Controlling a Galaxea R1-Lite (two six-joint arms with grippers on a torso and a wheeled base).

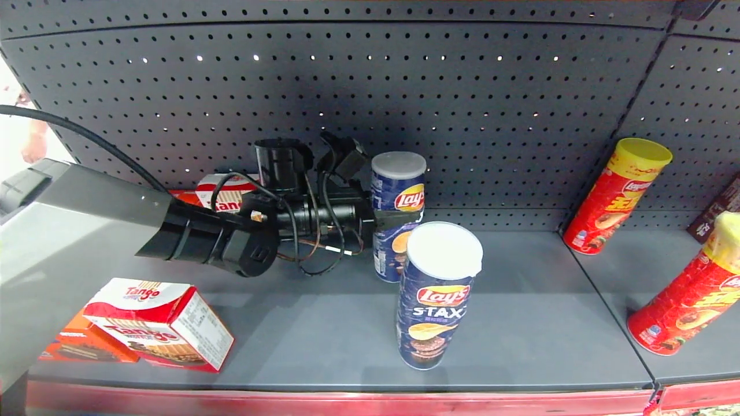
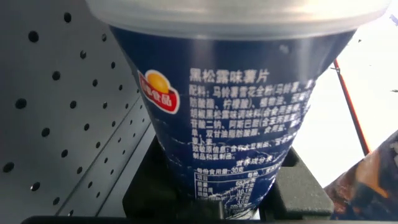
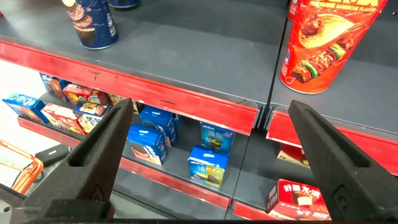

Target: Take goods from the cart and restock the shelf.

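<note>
In the head view, the left gripper [image 1: 388, 219] comes in from the left and is clamped around a dark blue cylindrical chip can with a pale plastic lid [image 1: 399, 182]. It is upright at the back of the grey metal shelf [image 1: 537, 312]. A second dark blue chip can [image 1: 437, 294] stands just in front of it. In the left wrist view, the gripped can [image 2: 236, 124] sits between black fingers [image 2: 298, 190]. In the right wrist view, the right gripper [image 3: 208, 109] hangs with fingers spread wide, holding nothing, before the shelf's red front edge [image 3: 186, 96]. A red cylindrical chip can [image 3: 326, 43] stands above that edge.
</note>
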